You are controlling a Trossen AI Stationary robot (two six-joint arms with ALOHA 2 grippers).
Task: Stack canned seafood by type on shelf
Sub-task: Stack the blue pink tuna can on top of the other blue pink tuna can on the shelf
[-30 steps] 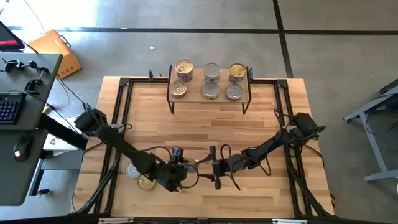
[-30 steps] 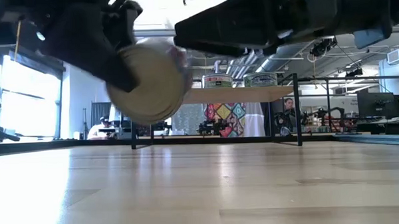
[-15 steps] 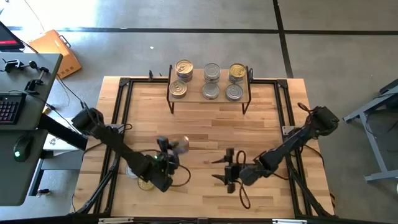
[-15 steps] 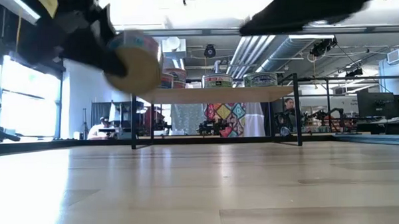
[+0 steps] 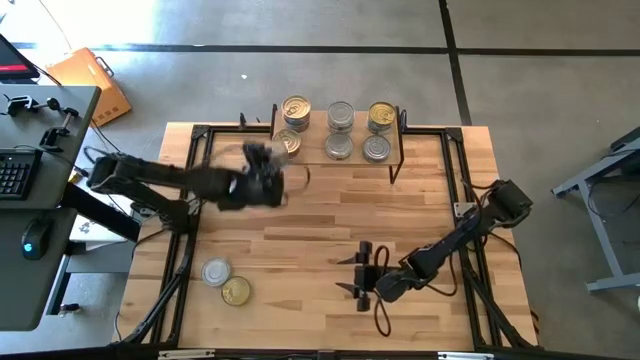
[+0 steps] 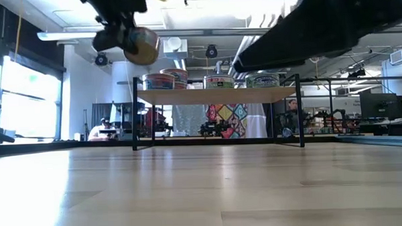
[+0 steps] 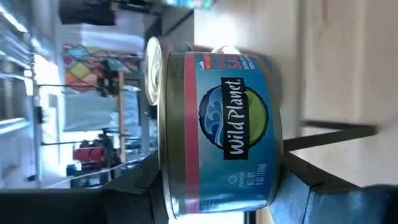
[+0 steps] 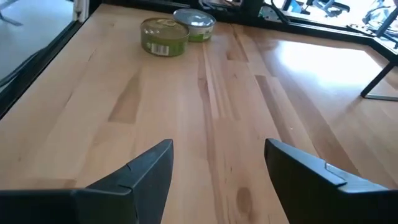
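My left gripper (image 5: 265, 178) is raised above the table just left of the shelf (image 5: 358, 131), shut on a blue-labelled tin of canned seafood (image 7: 217, 130). In the low view the tin (image 6: 142, 46) hangs higher than the shelf top (image 6: 214, 96). Several tins (image 5: 341, 116) stand on the shelf, some stacked. A silver-lidded tin (image 5: 215, 271) and a gold-lidded tin (image 5: 237, 291) rest on their bases at the table's near left. My right gripper (image 5: 357, 279) stands open low over the near middle, with nothing between its fingers (image 8: 149, 168). My left gripper pinches the tin between its two fingers, one finger (image 7: 134, 183) on each flat end (image 7: 163, 168), so the label faces the wrist camera. The fingers reach roughly level from the table's left. The tin is roughly upright in the hold, lifted clear of table and shelf.
A black metal frame (image 5: 200, 135) runs around the wooden tabletop. Bare wood lies between the shelf and my right gripper. Off the table's left stands a desk with a keyboard (image 5: 12, 170). Cables trail beside both arms.
My left gripper has carried the tin from low over the near left up and toward the far edge, to beside the shelf's left end, turning as it went. My right gripper has drawn back a little toward the near right, staying open.
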